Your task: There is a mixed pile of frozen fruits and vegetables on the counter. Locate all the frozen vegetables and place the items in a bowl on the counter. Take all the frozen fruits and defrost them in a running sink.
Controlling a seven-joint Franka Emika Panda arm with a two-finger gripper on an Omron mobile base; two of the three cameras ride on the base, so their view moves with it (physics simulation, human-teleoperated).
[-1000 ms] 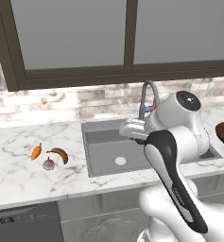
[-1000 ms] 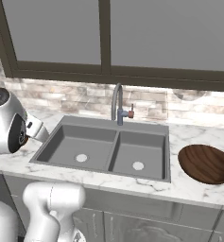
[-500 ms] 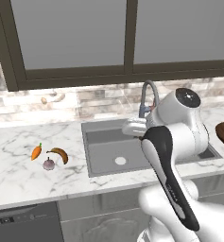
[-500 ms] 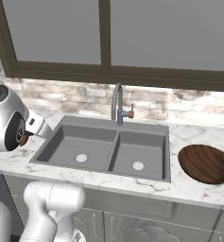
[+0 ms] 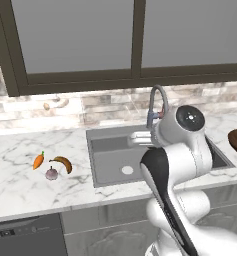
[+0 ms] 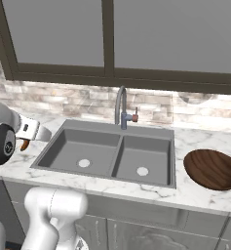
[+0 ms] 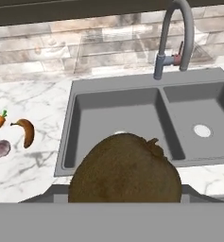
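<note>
Kiwi [image 7: 125,169] sits large and close in the hand view, a brown fuzzy oval held between the gripper's [image 7: 125,191] jaws, which are partly spread and closed around it; its long axis runs roughly across that picture, with a small dark stub end showing at its upper right. Beyond it lies the sink [image 7: 80,101], a dark grey double basin, and the kiwi hangs over the near edge of the left basin, with the grey arched tap [image 7: 179,28] rising at the back behind the divider. In the left base view the gripper [image 5: 139,139] reaches out over the left basin, just in front of the tap. On the counter [image 5: 20,175] to the left of the sink the rest of the pile stays together: the carrot [image 5: 38,160] lies tilted with its green tip pointing up and to the right, the banana [image 5: 62,162] curves just beside it with its long axis slanting down to the right, and the pinkish-white bulb [image 5: 51,173] sits just below and between them, close to the banana. The bowl [image 6: 213,168], dark reddish-brown and round, rests upright on the counter to the right of the sink, well apart from the pile.
</note>
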